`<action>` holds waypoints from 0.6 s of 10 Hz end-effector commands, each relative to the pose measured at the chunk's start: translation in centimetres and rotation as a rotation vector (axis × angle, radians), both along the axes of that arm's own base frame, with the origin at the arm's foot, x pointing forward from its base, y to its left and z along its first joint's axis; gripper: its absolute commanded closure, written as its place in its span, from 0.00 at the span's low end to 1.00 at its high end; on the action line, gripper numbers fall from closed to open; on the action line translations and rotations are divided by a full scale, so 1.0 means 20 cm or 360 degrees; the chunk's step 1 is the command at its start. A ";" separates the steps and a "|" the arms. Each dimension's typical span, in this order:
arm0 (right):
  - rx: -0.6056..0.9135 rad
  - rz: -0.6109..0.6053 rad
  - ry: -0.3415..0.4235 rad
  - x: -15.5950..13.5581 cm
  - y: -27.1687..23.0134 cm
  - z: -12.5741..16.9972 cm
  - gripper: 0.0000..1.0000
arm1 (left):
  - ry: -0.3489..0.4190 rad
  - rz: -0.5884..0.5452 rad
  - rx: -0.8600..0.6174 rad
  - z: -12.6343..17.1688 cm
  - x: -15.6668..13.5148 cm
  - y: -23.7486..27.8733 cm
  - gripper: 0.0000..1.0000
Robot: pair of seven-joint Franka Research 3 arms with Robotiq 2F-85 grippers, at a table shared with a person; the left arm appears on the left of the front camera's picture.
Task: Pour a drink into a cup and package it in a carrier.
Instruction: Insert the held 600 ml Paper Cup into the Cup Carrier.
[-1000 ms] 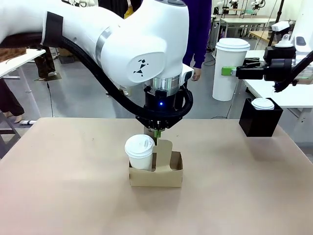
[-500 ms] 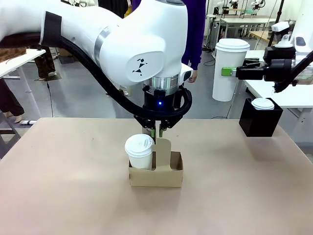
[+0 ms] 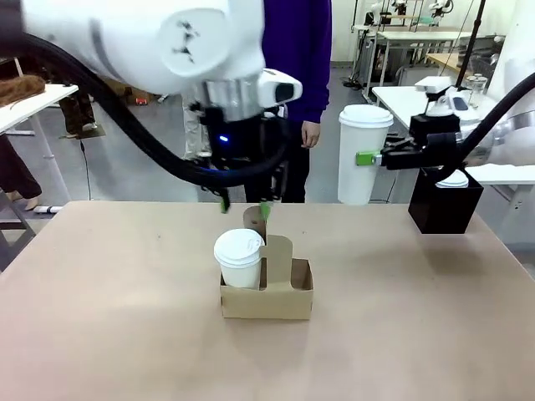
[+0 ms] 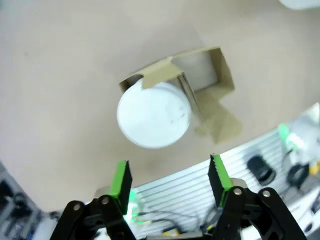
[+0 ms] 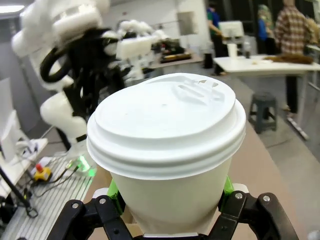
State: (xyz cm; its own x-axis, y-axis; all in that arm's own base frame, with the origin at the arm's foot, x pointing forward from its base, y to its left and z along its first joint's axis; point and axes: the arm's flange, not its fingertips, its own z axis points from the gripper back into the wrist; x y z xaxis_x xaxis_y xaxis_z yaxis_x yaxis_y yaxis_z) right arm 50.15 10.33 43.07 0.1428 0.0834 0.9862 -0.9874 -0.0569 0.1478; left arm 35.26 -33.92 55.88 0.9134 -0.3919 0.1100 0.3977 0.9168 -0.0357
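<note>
Above the carrier (image 3: 267, 292), clear of its handle edge, the left tool (image 3: 244, 207) hangs released; well to its right, the right tool (image 3: 365, 157) grasps a raised cup (image 3: 359, 138).

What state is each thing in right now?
Left gripper: open, empty, above carrier.
Right gripper: shut on second cup.
Second cup: lidded, upright, off the table.
First cup: lidded, upright in carrier's left slot.
Carrier: on table, right slot empty.
Black box: open-topped, white lid showing.
</note>
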 end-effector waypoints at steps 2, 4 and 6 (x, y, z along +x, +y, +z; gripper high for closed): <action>0.0039 0.0346 -0.0236 -0.02 0.07 -0.05 0.19 | -0.0009 -0.0634 -0.0053 0.07 -0.06 0.43 0.00; 0.0001 0.0395 -0.0255 -0.05 0.12 -0.11 0.19 | -0.0141 -0.0889 -0.0177 0.02 -0.03 0.67 0.00; -0.0009 0.0367 -0.0217 -0.06 0.12 -0.11 0.19 | -0.0104 -0.0750 -0.0053 0.11 -0.01 0.56 0.00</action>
State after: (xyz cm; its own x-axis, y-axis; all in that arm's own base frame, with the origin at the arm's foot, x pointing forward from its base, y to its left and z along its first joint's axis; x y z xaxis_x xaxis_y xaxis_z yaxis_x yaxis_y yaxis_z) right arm 48.82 12.50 40.47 -0.0105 0.1132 0.9935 -0.9579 -0.2863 0.0225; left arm 35.38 -19.84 57.25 0.5861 -0.7696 0.2535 0.7977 0.6030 -0.0137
